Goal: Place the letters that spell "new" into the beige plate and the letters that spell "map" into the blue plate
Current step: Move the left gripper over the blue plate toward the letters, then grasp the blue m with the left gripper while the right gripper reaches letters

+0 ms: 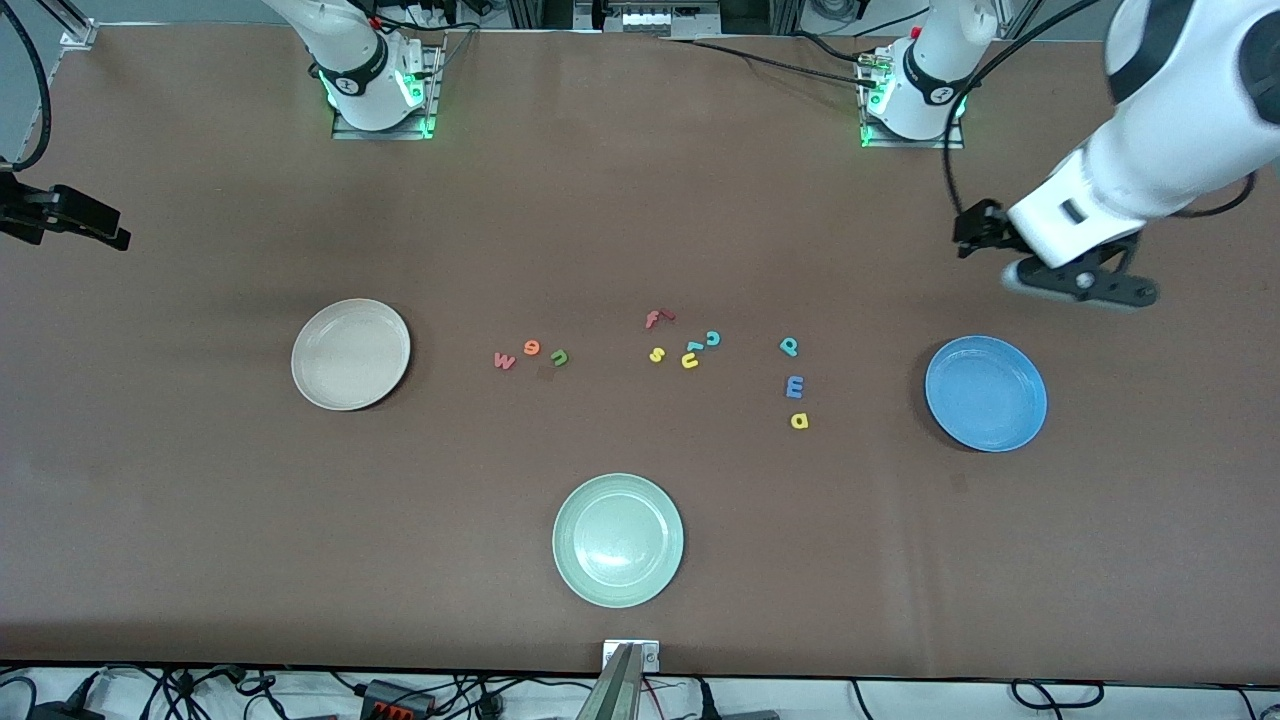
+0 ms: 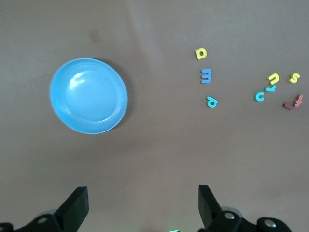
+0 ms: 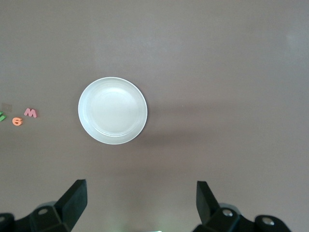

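Note:
The beige plate lies toward the right arm's end, the blue plate toward the left arm's end. Beside the beige plate sit a pinkish-red w, an orange e and a green n. Near the blue plate a teal p, a blue m and a yellow a form a column. My left gripper hangs open and empty over bare table by the blue plate. My right gripper is open and empty, high over the table by the beige plate.
A pale green plate lies nearest the front camera at mid-table. Between the two letter groups sits a cluster: red f, yellow s, yellow u, teal c. Both arm bases stand along the table's edge farthest from the camera.

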Robot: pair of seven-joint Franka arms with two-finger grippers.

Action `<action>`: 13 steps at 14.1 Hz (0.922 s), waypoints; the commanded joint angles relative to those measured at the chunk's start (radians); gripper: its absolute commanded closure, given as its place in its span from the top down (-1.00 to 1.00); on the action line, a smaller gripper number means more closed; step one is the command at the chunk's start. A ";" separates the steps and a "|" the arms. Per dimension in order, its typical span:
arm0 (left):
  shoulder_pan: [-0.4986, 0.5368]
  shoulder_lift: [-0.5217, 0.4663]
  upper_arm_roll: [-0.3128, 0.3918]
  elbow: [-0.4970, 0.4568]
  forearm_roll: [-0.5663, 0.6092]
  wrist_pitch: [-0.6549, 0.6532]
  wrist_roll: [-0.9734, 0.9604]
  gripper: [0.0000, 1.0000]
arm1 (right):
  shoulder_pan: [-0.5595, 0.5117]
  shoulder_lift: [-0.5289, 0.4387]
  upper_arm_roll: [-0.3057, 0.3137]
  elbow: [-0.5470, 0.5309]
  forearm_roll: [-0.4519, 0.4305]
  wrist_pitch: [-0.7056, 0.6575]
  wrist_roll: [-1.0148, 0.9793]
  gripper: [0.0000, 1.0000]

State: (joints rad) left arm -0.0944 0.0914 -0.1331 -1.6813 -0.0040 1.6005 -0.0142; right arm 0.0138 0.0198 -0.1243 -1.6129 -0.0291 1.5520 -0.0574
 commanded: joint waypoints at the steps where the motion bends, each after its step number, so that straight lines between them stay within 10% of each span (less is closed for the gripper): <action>1: -0.051 0.103 -0.002 0.020 -0.005 0.091 -0.021 1.00 | -0.005 -0.012 0.002 -0.005 0.003 -0.007 -0.001 1.00; 13: -0.154 0.387 -0.002 -0.070 -0.001 0.577 -0.214 1.00 | 0.264 0.311 0.011 -0.025 0.033 0.161 0.017 1.00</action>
State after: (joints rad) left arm -0.2133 0.4675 -0.1411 -1.7060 -0.0041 2.0984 -0.1699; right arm 0.2428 0.3078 -0.1074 -1.6502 -0.0206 1.6953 -0.0386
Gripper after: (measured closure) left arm 0.000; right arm 0.000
